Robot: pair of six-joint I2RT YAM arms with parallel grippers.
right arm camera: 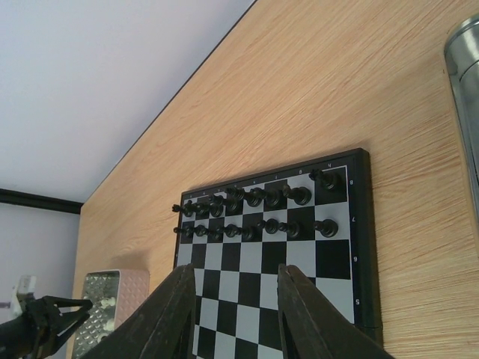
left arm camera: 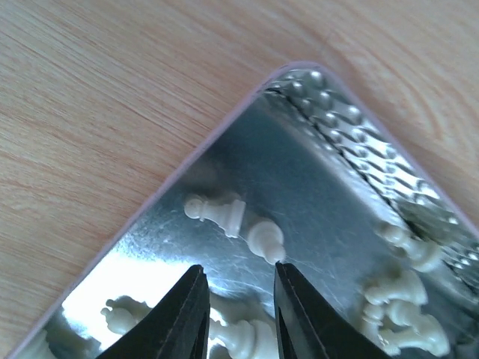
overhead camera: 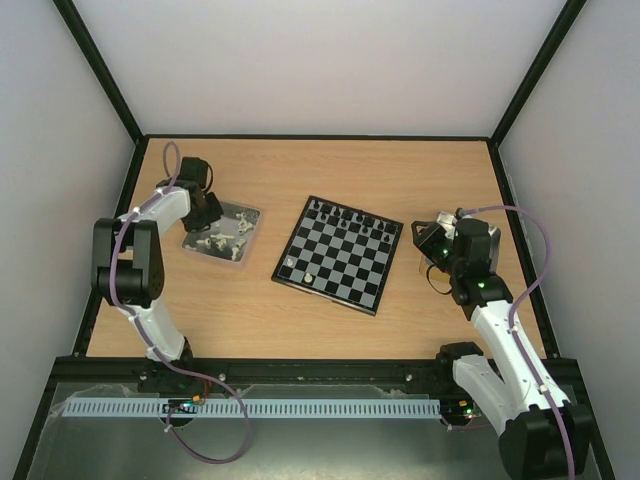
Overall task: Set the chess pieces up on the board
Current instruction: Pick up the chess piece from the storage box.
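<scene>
Black fingers (left arm camera: pixel 187 318) of the left gripper (left arm camera: pixel 238 299) fill the bottom of the left wrist view, parted by a moderate gap with nothing clamped between them, and they hang just over the shiny floor of a metal tray (left arm camera: pixel 314 187). Cream-white chess pieces (left arm camera: pixel 217 209) lie tipped over in that tray: two lie end to end just beyond the fingertips, more are heaped along the right side, and a few more lie at the lower left and below the gap. From the overhead camera this tray sits on the left part of the wooden table (overhead camera: pixel 430 170), well apart from the board (overhead camera: pixel 350 270), which lies flat near the table's middle, turned at a slight angle to the table edges. Black chess pieces (overhead camera: pixel 350 215) stand upright in two rows along the board's far edge. Two pale pieces (overhead camera: pixel 290 263) stand near its left corner, and the squares between are bare. On the right side of the table, the right gripper (right arm camera: pixel 232 299) is likewise spread apart and empty, and it is aimed across the board towards the black rows. A second metal tray (right arm camera: pixel 465 45) shows only as a shiny edge at the upper right of the right wrist view, and its contents cannot be seen.
</scene>
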